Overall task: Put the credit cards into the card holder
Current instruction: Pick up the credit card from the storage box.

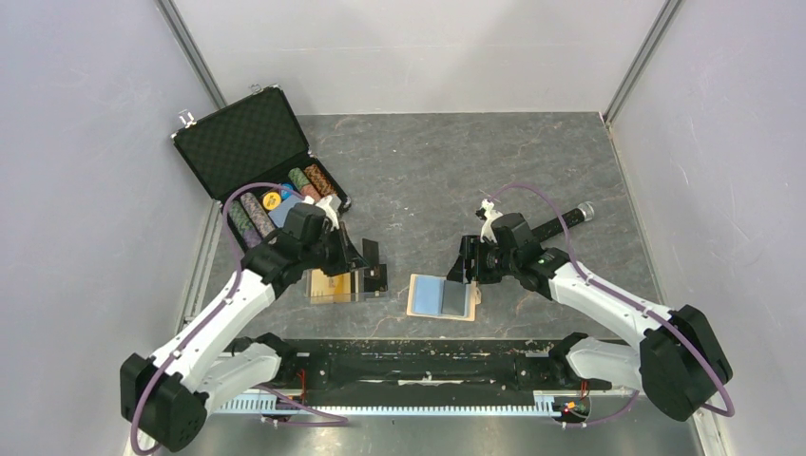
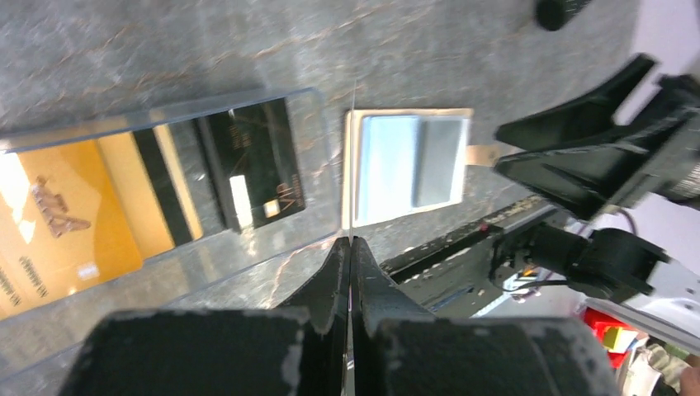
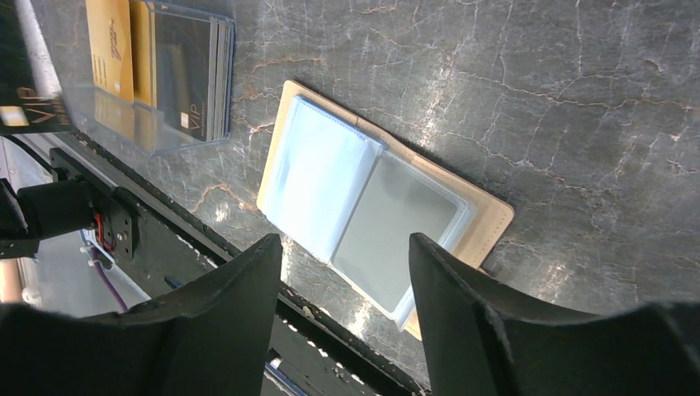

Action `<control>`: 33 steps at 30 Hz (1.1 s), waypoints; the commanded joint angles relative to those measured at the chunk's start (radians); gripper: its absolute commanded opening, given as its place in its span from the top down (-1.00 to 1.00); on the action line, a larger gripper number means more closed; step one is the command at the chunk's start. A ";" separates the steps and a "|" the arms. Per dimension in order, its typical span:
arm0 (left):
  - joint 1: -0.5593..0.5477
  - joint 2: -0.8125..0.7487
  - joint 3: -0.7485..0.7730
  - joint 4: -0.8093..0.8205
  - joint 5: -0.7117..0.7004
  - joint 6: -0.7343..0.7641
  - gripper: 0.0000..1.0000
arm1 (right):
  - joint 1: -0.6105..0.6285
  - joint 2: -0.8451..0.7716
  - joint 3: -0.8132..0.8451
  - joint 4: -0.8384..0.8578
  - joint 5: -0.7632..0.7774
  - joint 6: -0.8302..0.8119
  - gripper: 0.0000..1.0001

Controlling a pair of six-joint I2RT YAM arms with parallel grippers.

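The tan card holder [image 1: 442, 296] lies open on the table, light blue pockets up; it also shows in the left wrist view [image 2: 409, 165] and the right wrist view [image 3: 371, 214]. My left gripper [image 2: 351, 241] is shut on a black credit card [image 3: 29, 111], seen edge-on in its own view, held above the table between the clear box and the holder [image 1: 371, 253]. An orange-gold card [image 2: 66, 223] and another black card [image 2: 256, 165] lie in the clear plastic box [image 1: 335, 285]. My right gripper [image 3: 345, 247] is open and empty, just above the holder's right half.
The open black poker-chip case [image 1: 257, 152] with chips [image 1: 285, 199] stands at the back left. A black cylindrical object [image 1: 570, 217] lies behind my right arm. The black base rail [image 1: 409, 361] runs along the near edge. Walls close in on both sides.
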 commanded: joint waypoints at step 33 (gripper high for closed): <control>-0.237 0.139 -0.213 0.639 0.150 -0.301 0.95 | 0.005 -0.025 -0.027 0.014 0.009 -0.016 -0.18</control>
